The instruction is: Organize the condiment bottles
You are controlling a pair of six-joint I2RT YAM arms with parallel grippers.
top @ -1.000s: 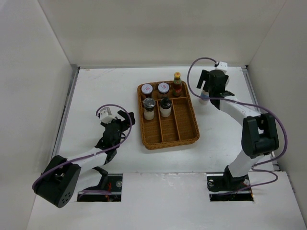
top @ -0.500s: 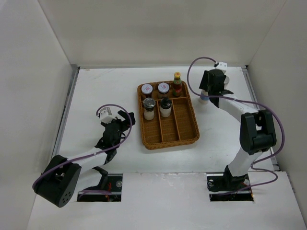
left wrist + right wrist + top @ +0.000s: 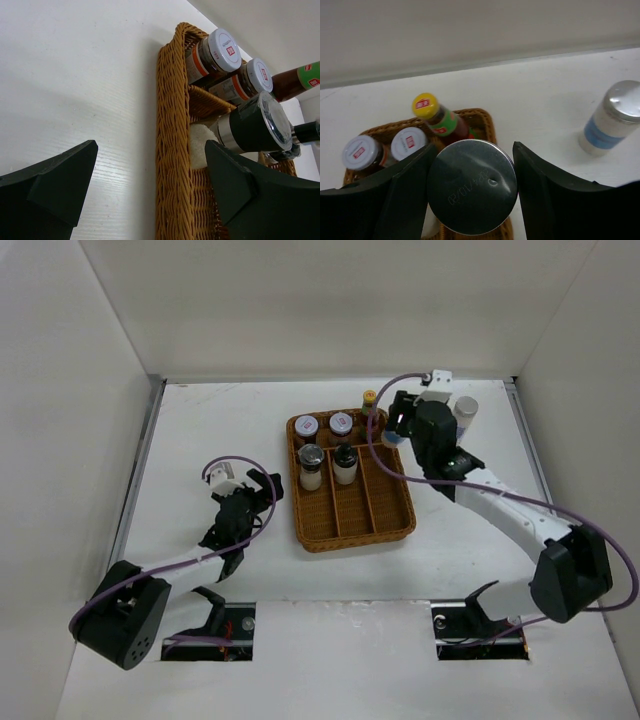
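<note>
The right gripper (image 3: 472,196) clamps one silver-lidded cylinder (image 3: 471,186) above the wicker tray's (image 3: 350,539) far right corner. The other cylinder (image 3: 465,408) stands toward the table's (image 3: 200,430) far right corner. The left gripper (image 3: 258,492) gapes empty left of the tray.

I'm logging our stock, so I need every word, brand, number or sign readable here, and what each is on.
No text reads for sure.
Silver-lidded canister in the right end effector: stamped code with slashes on its lid, perhaps a date; digits unclear.
White-lidded jar and its twin: red stickers, white marks too small to read.
Sauce bottle: red sticker on yellow cap, green label, both blurred.
Other canister: blue band, nothing legible.
</note>
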